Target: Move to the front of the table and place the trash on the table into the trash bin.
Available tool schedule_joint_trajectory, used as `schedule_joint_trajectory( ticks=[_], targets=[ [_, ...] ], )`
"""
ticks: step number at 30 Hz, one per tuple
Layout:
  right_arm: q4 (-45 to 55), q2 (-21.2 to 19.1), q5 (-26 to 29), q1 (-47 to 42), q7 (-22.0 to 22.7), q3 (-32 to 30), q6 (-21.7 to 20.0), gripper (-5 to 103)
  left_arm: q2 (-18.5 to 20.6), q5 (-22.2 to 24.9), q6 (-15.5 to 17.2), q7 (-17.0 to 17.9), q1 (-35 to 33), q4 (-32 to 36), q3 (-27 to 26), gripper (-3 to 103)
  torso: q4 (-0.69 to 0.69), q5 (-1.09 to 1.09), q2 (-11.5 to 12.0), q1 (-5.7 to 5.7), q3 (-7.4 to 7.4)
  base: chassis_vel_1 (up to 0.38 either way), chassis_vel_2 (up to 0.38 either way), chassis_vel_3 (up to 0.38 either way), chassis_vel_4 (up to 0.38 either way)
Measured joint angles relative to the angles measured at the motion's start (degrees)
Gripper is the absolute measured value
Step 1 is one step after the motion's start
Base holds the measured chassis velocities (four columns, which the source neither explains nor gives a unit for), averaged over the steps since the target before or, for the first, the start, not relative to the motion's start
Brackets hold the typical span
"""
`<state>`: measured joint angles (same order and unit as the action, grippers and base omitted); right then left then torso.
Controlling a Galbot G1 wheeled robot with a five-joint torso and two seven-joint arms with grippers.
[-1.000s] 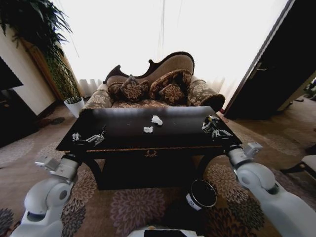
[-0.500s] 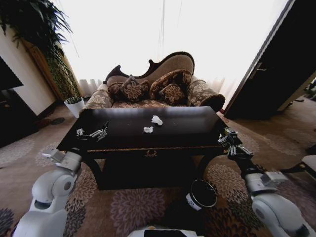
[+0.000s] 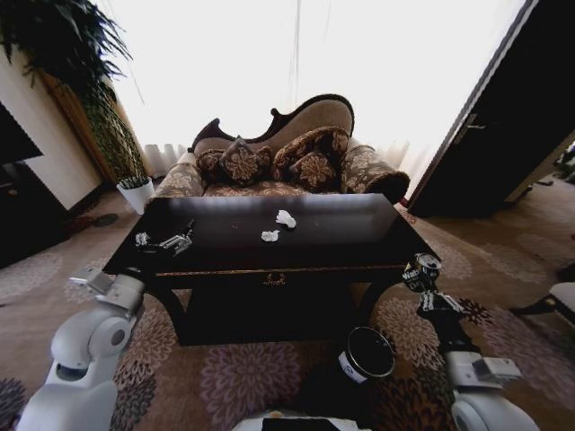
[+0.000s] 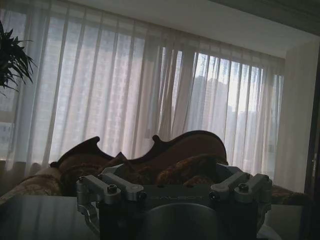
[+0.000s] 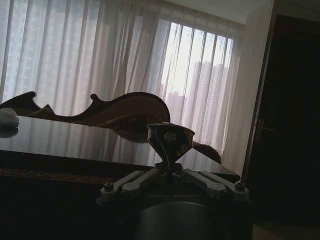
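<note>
The dark glossy desk [image 3: 341, 235] stands before a patterned sofa [image 3: 278, 157], with open carpet [image 3: 225, 377] along its front edge and both ends. Two crumpled white paper wads [image 3: 285, 218] lie near the middle of the top, well back from every edge. The black trash bin [image 3: 367, 354] sits on the carpet below the front right corner. The right hand [image 3: 422, 271], off that corner, pinches the crushed can [image 5: 170, 138]. The left hand [image 3: 166, 242] hovers over the left end, fingers spread wide.
</note>
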<state>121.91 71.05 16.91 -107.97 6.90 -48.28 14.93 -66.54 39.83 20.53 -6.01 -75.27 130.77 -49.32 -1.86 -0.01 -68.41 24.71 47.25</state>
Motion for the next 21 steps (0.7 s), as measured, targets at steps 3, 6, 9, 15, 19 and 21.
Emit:
schedule_joint_trajectory(
  ticks=[3,6,9,15,19,21],
  targets=[
    [-4.1,1.1,-2.2,1.0,0.1,1.0,1.5,0,-0.2,0.1,0.0,0.0,-0.2,0.1,-0.3,100,0.0,0.0,0.0,0.0,0.0,0.0,0.0,0.0,0.0],
    [-10.6,2.0,-5.1,2.6,-0.3,2.4,4.1,0,-0.2,0.6,-0.1,0.0,-0.4,0.1,-1.0,100,0.0,0.02,0.0,0.0,0.0,0.0,0.0,0.0,0.0],
    [-14.3,2.4,-5.8,3.7,-0.4,3.3,5.0,0,0.0,1.0,-0.1,0.0,-0.5,0.1,-1.5,100,0.0,0.01,0.0,0.01,0.0,0.0,0.0,0.0,0.0],
    [-25.7,3.0,-7.5,9.2,-0.6,6.4,6.7,0,0.6,1.5,-0.1,0.2,-1.1,0.8,-2.9,100,0.01,0.01,0.0,0.01,0.0,0.0,0.0,0.0,0.0],
    [-31.2,3.1,-8.0,12.1,-0.8,7.8,7.0,0,1.0,2.0,0.2,0.3,-1.6,1.5,-4.0,100,0.01,0.0,0.0,0.01,0.0,0.0,0.0,0.0,0.0],
    [-35.6,3.2,-8.1,14.4,-1.1,9.4,7.3,0,1.4,2.2,0.7,0.6,-2.2,1.8,-5.3,100,0.0,0.02,0.0,0.01,0.0,0.0,0.0,0.0,0.0]
  ],
)
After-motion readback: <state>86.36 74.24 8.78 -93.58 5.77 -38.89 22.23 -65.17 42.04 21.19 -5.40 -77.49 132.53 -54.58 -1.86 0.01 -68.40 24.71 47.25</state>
